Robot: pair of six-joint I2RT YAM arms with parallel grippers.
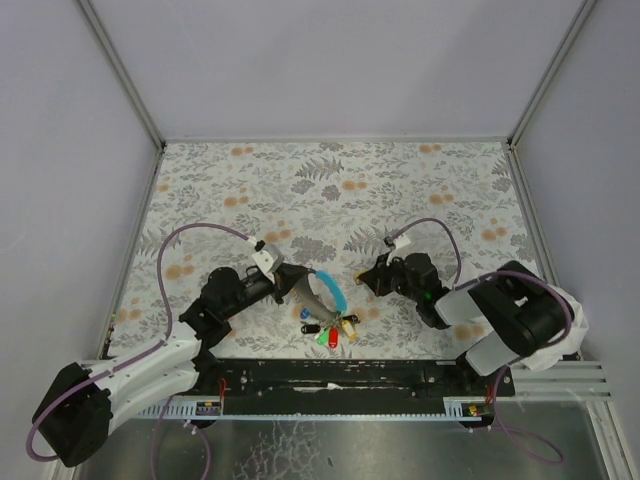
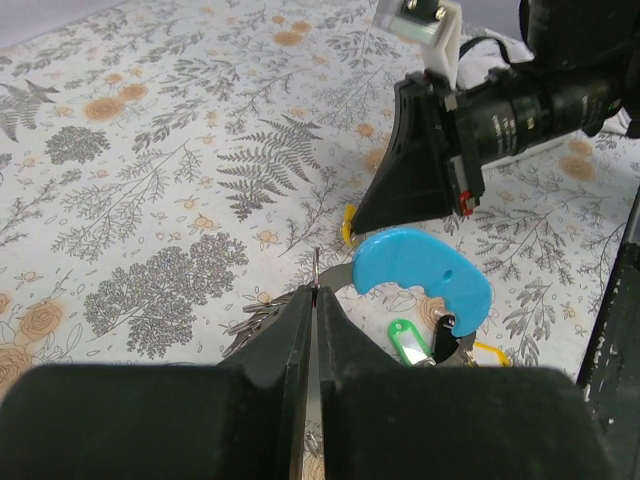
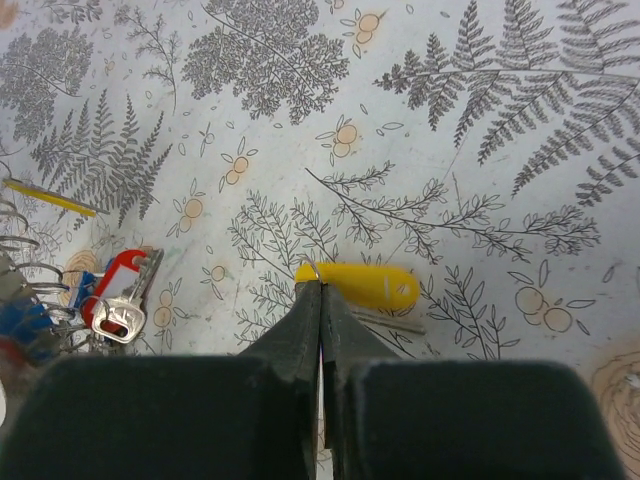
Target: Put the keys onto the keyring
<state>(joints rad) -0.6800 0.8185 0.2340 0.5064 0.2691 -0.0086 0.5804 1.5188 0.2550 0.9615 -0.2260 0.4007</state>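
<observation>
The keyring's curved blue and grey strap loop (image 1: pixel 327 285) lies between my grippers; it also shows in the left wrist view (image 2: pixel 420 268). The bunched keys (image 1: pixel 332 330) with green, red and yellow heads lie just in front of it; a green head (image 2: pixel 407 340) shows in the left wrist view and a red head (image 3: pixel 115 290) in the right wrist view. My left gripper (image 1: pixel 292 282) (image 2: pixel 315 288) is shut on the thin metal end of the keyring's loop. My right gripper (image 1: pixel 365 278) (image 3: pixel 320 287) is shut on the small wire ring of the loose yellow key (image 3: pixel 360 284), low over the table.
The flower-patterned tabletop (image 1: pixel 330 190) stretches behind, walled on three sides. Purple cables (image 1: pixel 200 232) arch over each arm. A white cloth (image 1: pixel 570 330) lies at the right edge. A black rail (image 1: pixel 330 375) runs along the near edge.
</observation>
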